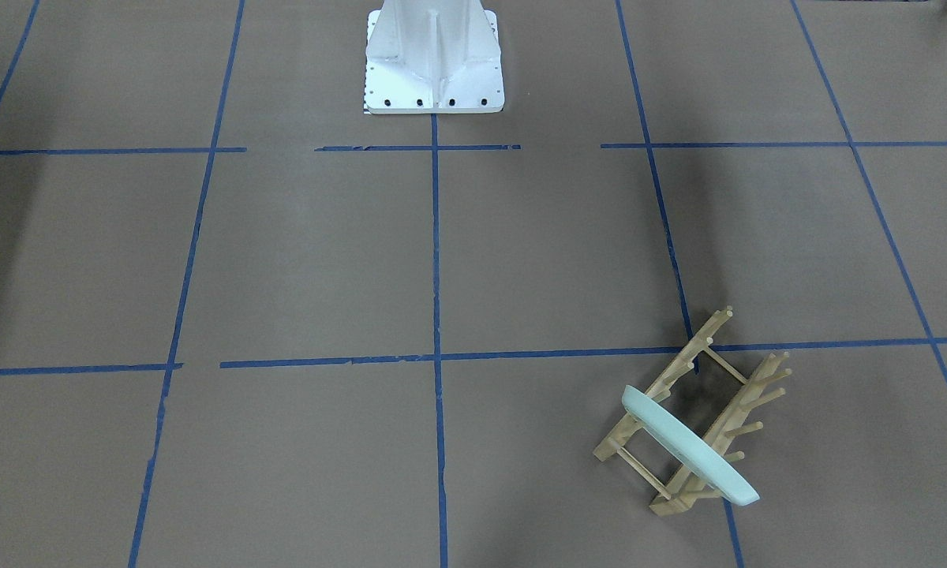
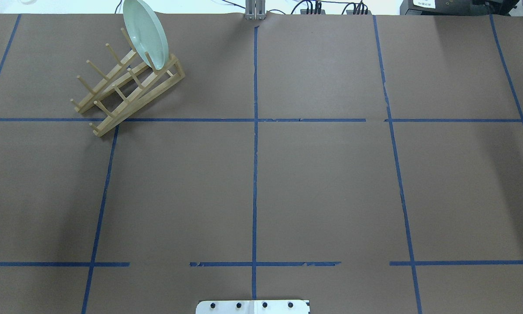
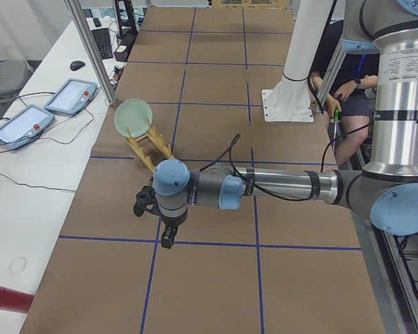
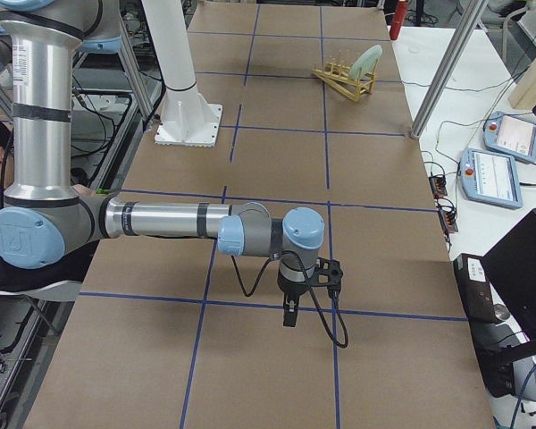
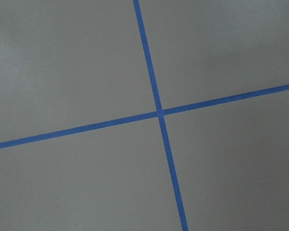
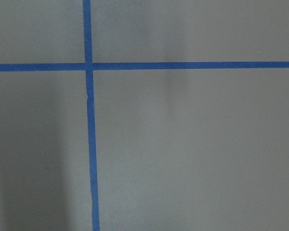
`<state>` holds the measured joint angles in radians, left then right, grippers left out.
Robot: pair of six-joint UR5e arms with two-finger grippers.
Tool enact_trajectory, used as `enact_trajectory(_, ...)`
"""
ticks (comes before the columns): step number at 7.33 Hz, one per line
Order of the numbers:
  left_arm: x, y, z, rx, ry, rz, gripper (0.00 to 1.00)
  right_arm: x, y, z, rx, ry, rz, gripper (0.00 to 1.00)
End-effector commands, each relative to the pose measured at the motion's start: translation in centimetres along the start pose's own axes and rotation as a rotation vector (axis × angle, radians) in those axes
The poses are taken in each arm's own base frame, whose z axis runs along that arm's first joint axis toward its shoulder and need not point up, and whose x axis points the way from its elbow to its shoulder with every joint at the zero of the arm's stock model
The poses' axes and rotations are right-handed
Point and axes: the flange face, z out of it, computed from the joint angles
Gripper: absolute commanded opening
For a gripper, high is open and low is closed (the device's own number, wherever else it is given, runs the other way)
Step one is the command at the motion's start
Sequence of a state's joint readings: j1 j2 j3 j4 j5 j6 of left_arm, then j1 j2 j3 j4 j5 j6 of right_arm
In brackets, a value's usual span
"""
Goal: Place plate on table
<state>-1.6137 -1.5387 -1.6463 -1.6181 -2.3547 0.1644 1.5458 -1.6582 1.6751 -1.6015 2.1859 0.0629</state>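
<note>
The pale mint-green plate (image 1: 690,446) stands on edge, leaning in the end slot of a light wooden peg rack (image 1: 702,394). It shows at the far left of the overhead view (image 2: 148,37) and small in both side views (image 3: 133,117) (image 4: 366,61). The brown table (image 2: 322,187) is crossed by blue tape lines. My left gripper (image 3: 168,233) hangs over the table well short of the rack. My right gripper (image 4: 290,313) hangs over the table's other end, far from the plate. I cannot tell whether either is open or shut. Both wrist views show only table and tape.
The white bolted robot base (image 1: 434,63) stands at the table's robot side. A metal post (image 3: 90,49) rises beside the rack at the table's far edge. Tablets (image 3: 70,96) lie on the side bench. A seated person (image 3: 348,90) is behind the base.
</note>
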Motion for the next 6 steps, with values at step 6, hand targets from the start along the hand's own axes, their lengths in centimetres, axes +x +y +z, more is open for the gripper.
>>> enact_trajectory(6, 10.5, -13.3, -8.7, 0.179, 0.017, 0.011, 1.00, 0.0, 0.0, 0.0, 0.000, 0.000, 0.000, 1.00)
